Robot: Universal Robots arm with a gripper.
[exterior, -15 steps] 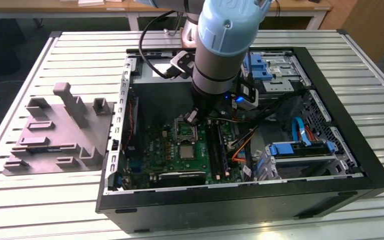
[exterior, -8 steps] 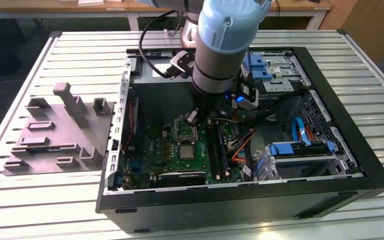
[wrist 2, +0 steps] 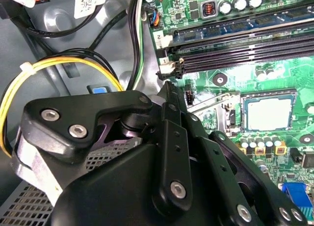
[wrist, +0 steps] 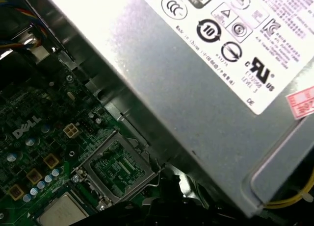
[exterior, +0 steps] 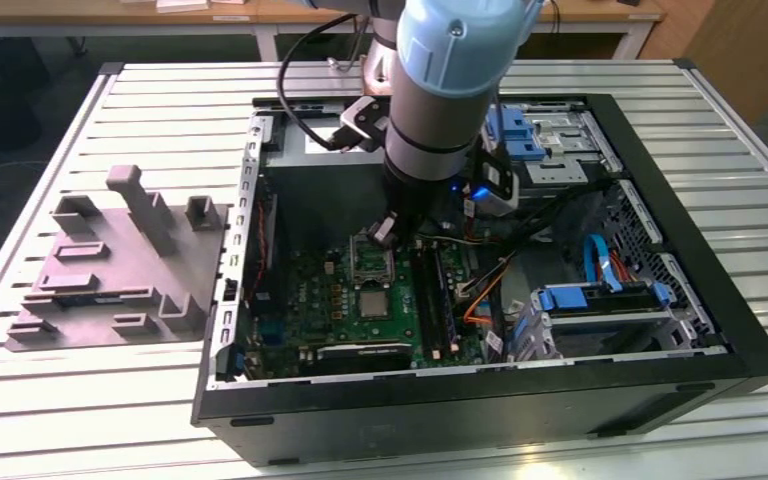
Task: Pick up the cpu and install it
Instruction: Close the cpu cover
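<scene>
Hovering inside the case, gripper clenched and empty above the motherboard.
Cpu lies flat in its socket beside the open frame: light, rigid, fragile; hold by edges only.

Green motherboard; dull silver cpu; grey fixture.

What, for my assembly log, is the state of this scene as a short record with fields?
cpu: lying flat in the socket, nothing gripping it
socket frame: swung open beside the cpu
hand: inside the computer case, above the motherboard, near the socket
grey fixture: on the table, at the exterior view's left of the case
</scene>
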